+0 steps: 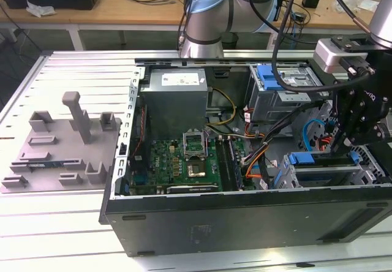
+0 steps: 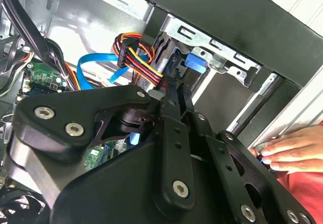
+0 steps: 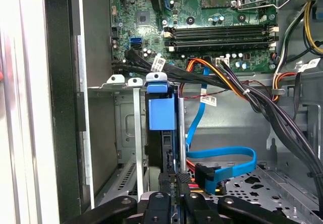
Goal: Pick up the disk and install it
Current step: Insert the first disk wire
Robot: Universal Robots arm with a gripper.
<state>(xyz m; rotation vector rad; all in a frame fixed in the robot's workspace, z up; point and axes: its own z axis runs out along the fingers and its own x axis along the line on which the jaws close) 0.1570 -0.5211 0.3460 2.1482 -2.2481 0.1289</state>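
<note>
The disk (image 3: 161,114) stands on edge in a slot of the grey drive cage (image 3: 126,133), its blue bracket tab toward the motherboard. In the exterior view the disk (image 1: 306,159) sits in the cage (image 1: 324,177) at the near right corner of the open computer case. My gripper (image 3: 174,186) is shut on the disk's rear edge, one finger on each side. The second wrist view has the black fingers (image 2: 171,113) meeting at the disk (image 2: 196,62) inside the cage (image 2: 222,52). My gripper (image 1: 337,142) hangs straight over the cage.
A person's hand (image 2: 290,148) with red clothing by it is over the table outside the case. Blue data cable (image 3: 227,161) and bundled power cables (image 3: 237,85) lie close to the slot. Motherboard (image 1: 184,162), grey power supply box (image 1: 177,94), upper cage with blue latch (image 1: 272,76), grey fixture plate (image 1: 61,149).
</note>
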